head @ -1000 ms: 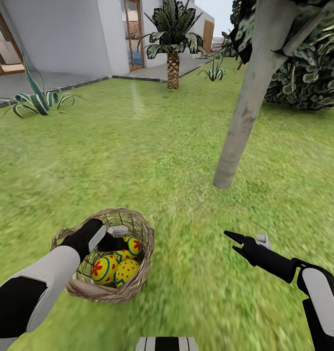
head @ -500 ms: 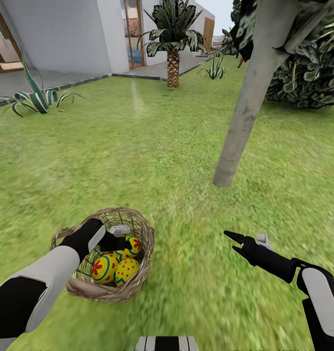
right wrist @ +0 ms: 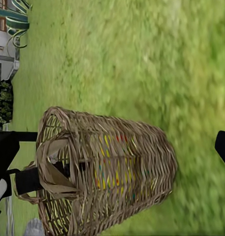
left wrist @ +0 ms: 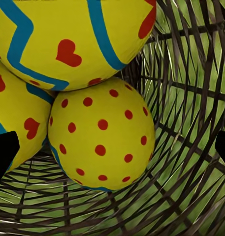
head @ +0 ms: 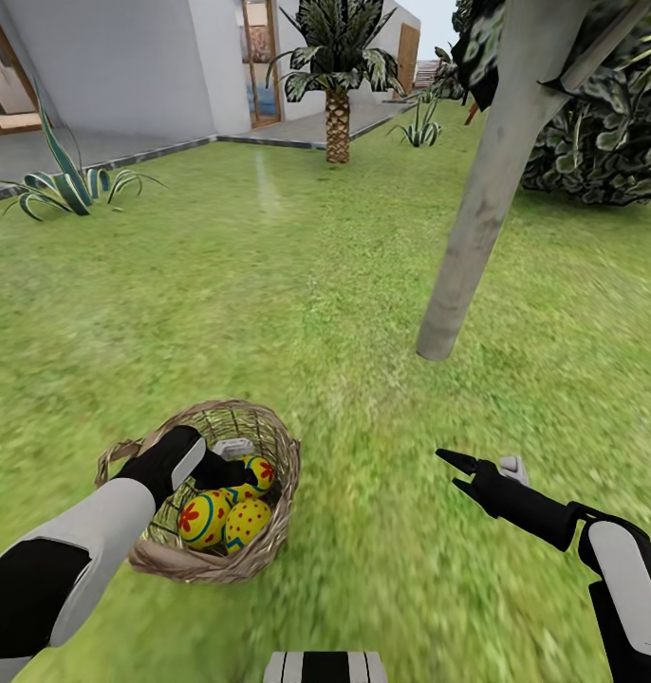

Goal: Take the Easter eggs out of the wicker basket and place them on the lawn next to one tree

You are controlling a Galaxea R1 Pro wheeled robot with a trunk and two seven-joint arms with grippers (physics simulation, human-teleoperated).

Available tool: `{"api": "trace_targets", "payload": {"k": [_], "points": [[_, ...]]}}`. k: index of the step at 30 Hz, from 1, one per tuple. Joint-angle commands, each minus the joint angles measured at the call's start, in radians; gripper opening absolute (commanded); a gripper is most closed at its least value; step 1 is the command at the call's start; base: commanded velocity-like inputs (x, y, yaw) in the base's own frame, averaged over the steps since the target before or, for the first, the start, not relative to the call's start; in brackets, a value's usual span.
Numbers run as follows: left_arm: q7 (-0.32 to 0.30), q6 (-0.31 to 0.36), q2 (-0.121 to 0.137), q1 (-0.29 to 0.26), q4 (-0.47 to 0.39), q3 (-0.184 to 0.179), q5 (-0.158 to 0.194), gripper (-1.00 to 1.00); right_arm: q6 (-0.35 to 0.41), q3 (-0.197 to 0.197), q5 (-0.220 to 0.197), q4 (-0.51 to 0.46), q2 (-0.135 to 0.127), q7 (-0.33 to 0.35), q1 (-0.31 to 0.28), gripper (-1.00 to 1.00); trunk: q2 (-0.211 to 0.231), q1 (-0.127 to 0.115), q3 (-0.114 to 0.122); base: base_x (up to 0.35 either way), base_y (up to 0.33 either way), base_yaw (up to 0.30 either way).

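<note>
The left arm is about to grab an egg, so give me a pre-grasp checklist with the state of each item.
1. All three Easter eggs in the wicker basket: ok.
2. Left gripper inside the basket, over the eggs: ok.
3. Left fingers spread beside the dotted egg, not yet closed: ok.
4. Which egg sits squarely between the fingers: the dotted one.
5. Right gripper open and empty over the lawn: ok.
6. Tree trunk clear of the basket: ok.
</note>
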Motion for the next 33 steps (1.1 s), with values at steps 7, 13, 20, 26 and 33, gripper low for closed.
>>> {"api": "trace_targets", "payload": {"k": [7, 13, 20, 26, 33], "points": [[-0.006, 0.002, 0.001, 0.000, -0.002, -0.007, 0.002, 1.00, 0.005, 0.000, 0.005, 0.000, 0.000, 0.005, -0.001, 1.00, 0.000, 0.000, -0.001, 0.000, 0.000, 0.000], [-0.020, 0.002, 0.001, 0.000, -0.002, -0.008, 0.002, 1.00, 0.005, 0.000, 0.004, 0.000, 0.001, 0.006, -0.001, 1.00, -0.001, 0.000, -0.005, 0.000, 0.000, 0.000], [-0.027, 0.002, 0.001, 0.000, -0.002, -0.008, 0.002, 1.00, 0.005, 0.000, 0.004, 0.000, 0.001, 0.006, -0.001, 1.00, -0.001, 0.002, -0.016, 0.000, 0.000, 0.000], [-0.029, 0.002, 0.002, 0.000, -0.002, -0.008, 0.002, 1.00, 0.005, 0.000, 0.004, 0.000, 0.002, 0.006, -0.001, 1.00, -0.001, 0.002, -0.016, 0.000, 0.000, 0.000], [-0.029, 0.001, 0.003, 0.000, -0.002, -0.008, 0.002, 1.00, 0.005, 0.000, 0.004, 0.000, 0.002, 0.006, -0.001, 1.00, -0.002, 0.003, -0.032, 0.000, 0.000, 0.000]]}}
